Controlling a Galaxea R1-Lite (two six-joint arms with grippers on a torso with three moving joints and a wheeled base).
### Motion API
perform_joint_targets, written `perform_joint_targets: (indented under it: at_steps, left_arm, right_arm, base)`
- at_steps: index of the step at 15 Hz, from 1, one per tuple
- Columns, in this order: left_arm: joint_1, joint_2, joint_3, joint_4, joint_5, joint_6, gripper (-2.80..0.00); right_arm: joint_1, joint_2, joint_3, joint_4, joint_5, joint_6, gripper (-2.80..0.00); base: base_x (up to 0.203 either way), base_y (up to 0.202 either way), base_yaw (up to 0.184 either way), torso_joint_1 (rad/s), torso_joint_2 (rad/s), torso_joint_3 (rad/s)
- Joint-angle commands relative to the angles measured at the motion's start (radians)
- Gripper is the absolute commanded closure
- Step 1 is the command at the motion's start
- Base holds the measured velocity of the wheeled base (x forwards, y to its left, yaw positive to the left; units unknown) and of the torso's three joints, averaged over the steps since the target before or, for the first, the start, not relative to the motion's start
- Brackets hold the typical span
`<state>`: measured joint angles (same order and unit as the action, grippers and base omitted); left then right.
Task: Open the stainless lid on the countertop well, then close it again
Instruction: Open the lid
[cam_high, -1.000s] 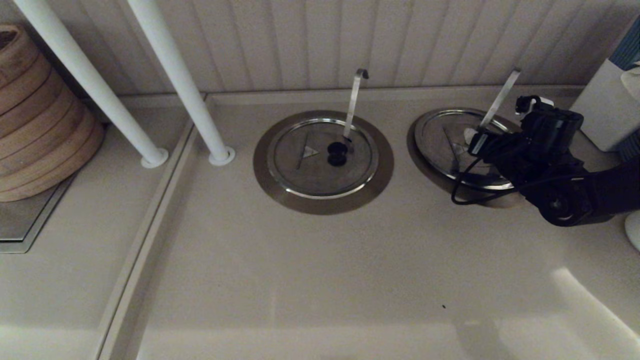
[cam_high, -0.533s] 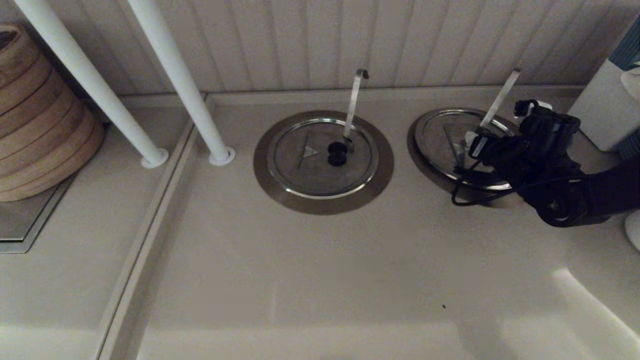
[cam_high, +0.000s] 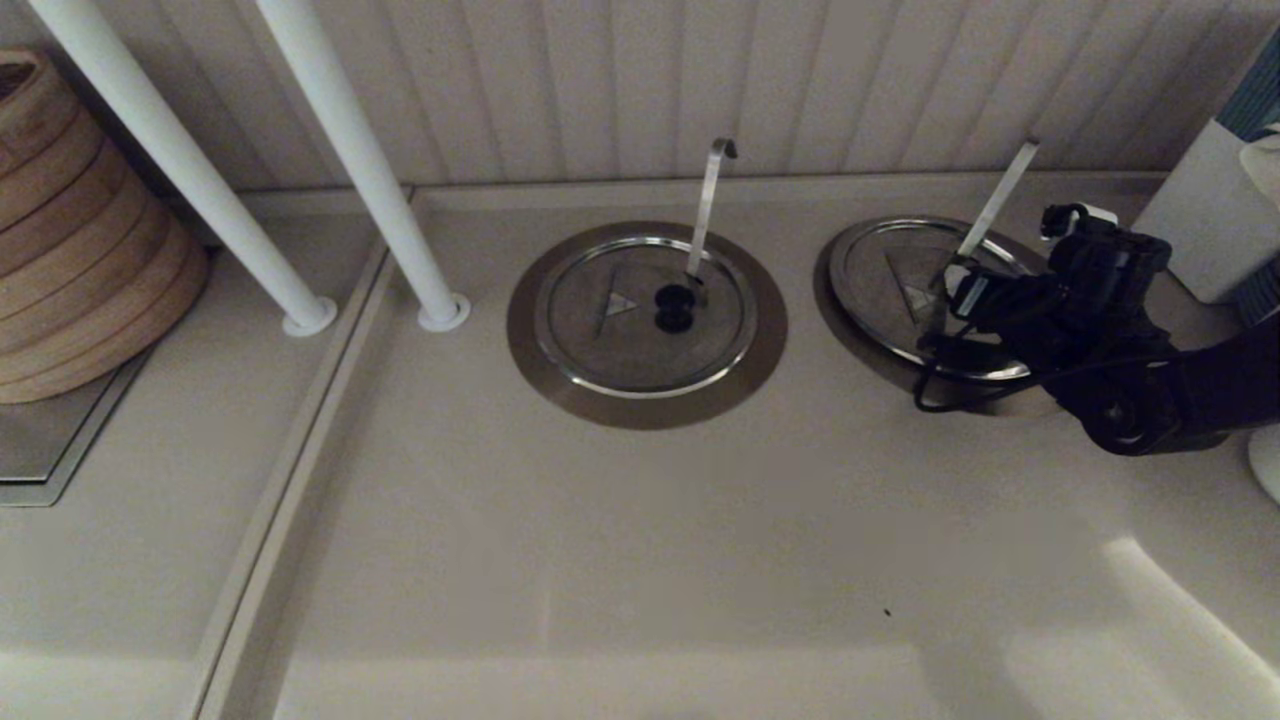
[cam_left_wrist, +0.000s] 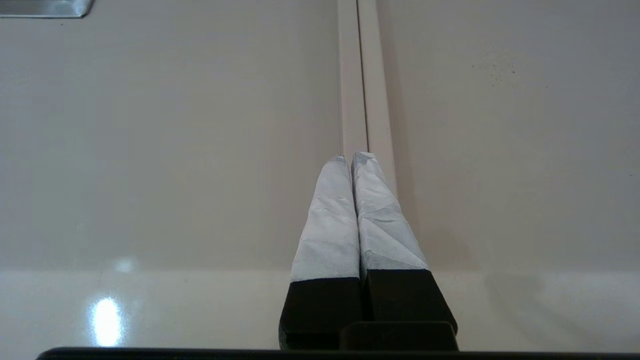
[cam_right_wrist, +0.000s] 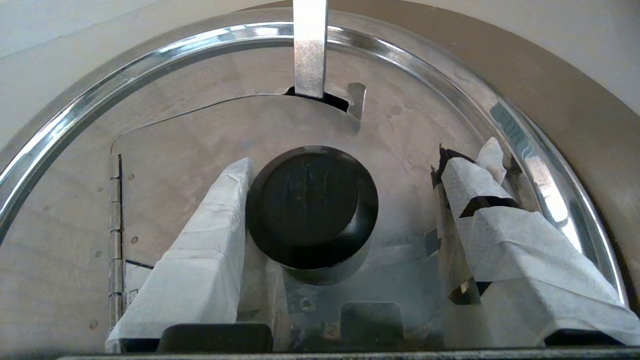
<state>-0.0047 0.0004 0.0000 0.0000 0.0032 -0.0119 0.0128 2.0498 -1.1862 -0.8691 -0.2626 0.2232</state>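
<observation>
Right gripper (cam_right_wrist: 340, 200), jaws open, straddles the black knob (cam_right_wrist: 312, 205) of the stainless lid (cam_high: 905, 280), which sits askew on the right-hand countertop well (cam_high: 850, 335); one finger (cam_right_wrist: 210, 240) touches the knob, the other stands apart. The straight-tipped handle (cam_right_wrist: 310, 47) rises beyond. In the head view the arm hides the knob. Left gripper (cam_left_wrist: 354, 165), closed, is parked over bare counter.

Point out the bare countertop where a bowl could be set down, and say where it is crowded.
Free: the broad beige countertop in front of both wells, and the strip between the white posts and the hook-handled round steel lid. Crowded: the far right, where the right hand straddles the black knob on the straight-handled stainless lid; bamboo steamers fill the far left.
</observation>
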Motion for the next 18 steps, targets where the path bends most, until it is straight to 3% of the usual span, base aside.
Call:
perform_joint_targets:
  at_steps: [1, 8, 18]
  left_arm:
    - [0.000, 0.001, 0.000, 0.000, 0.000, 0.000, 0.00]
    - [0.000, 0.001, 0.000, 0.000, 0.001, 0.000, 0.00]
    - [0.000, 0.001, 0.000, 0.000, 0.001, 0.000, 0.00]
  right_arm:
    - [-0.011, 0.007, 0.003, -0.001, -0.001, 0.001, -2.80]
    - [-0.050, 0.052, 0.004, -0.043, -0.009, -0.054, -2.80]
    - [-0.010, -0.081, 0.026, -0.033, -0.007, -0.037, -2.80]
  base:
    - [0.000, 0.000, 0.000, 0.000, 0.00, 0.000]
    - [0.000, 0.000, 0.000, 0.000, 0.00, 0.000]
    - [0.000, 0.000, 0.000, 0.000, 0.00, 0.000]
